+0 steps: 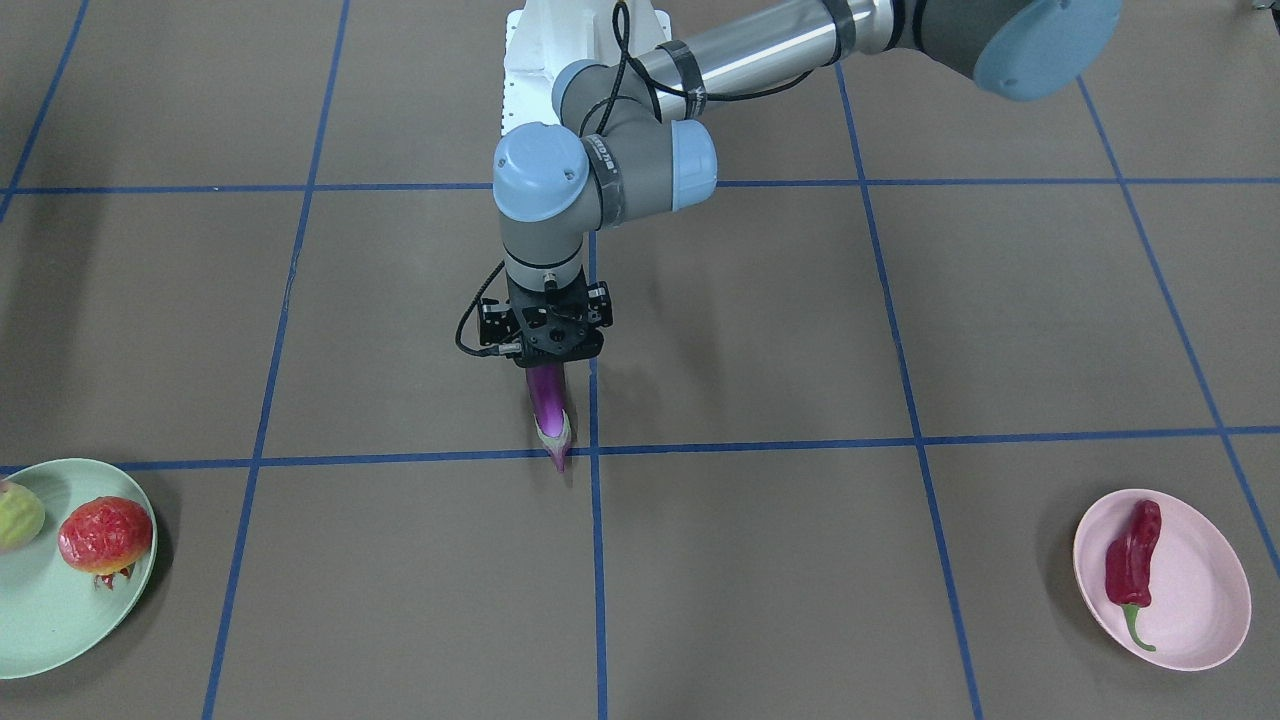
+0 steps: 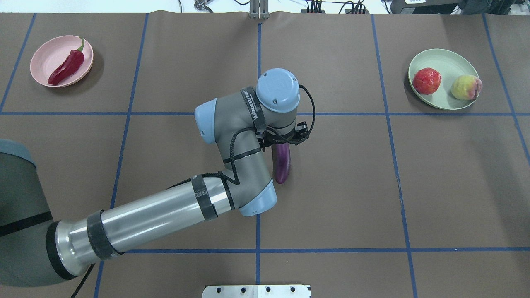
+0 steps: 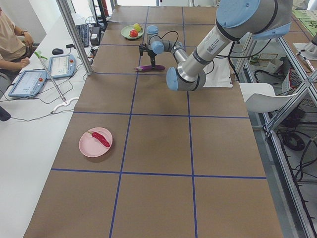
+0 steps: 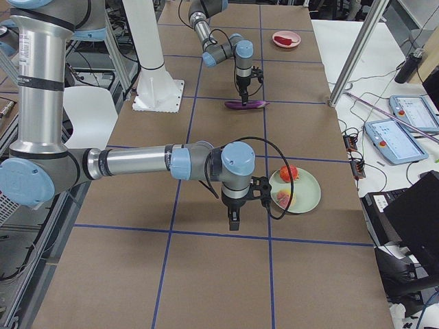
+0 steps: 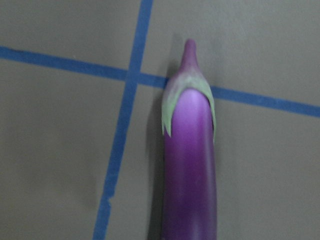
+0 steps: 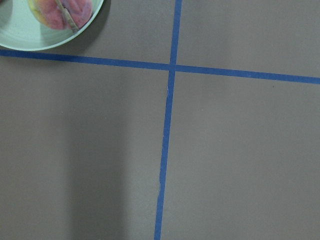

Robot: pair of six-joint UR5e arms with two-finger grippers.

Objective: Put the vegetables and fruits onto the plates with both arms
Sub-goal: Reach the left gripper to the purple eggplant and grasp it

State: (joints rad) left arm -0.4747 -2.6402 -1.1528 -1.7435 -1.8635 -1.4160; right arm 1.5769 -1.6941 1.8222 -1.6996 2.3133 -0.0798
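Observation:
The purple eggplant (image 1: 549, 410) lies at the table's middle, by a blue tape crossing, and fills the left wrist view (image 5: 190, 165). My left gripper (image 1: 548, 350) is down over its thick end; its body hides the fingers, so I cannot tell if they grip. The red chili (image 1: 1133, 555) lies on the pink plate (image 1: 1200, 590). The pomegranate-like fruit (image 1: 104, 533) and the peach (image 1: 18, 515) sit on the green plate (image 1: 50, 610). My right gripper (image 4: 232, 221) hangs over bare table beside the green plate (image 4: 309, 195); I cannot tell if it is open or shut.
Blue tape lines divide the brown table. The white base mount (image 1: 530, 60) stands at the robot's edge. Tablets and cables (image 3: 44, 74) lie on a white bench along the operators' side, where a person sits.

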